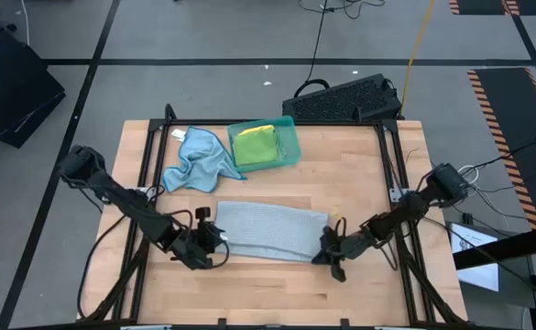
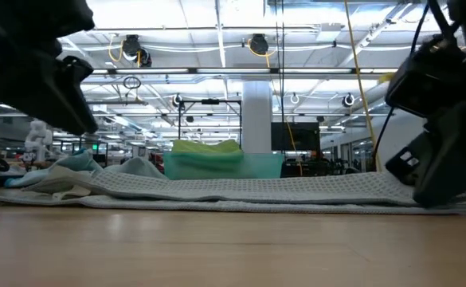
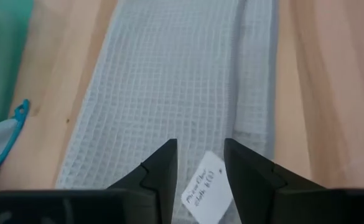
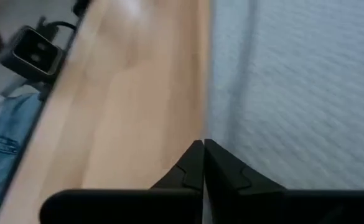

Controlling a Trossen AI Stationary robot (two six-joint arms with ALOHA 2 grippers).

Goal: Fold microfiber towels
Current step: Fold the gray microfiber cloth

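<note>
At opposite ends of the grey towel, which lies flat on the worktop between them, both claws work low. Left claw: jaws narrowly parted above the towel's tagged edge. Right claw: jaws closed at the towel's other end, apparently pinching its edge. Lifting both ends together, evenly, should keep the fold square.

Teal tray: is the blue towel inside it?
No. The light blue towel lies crumpled on the table beside the teal tray, which holds a green one.
</note>
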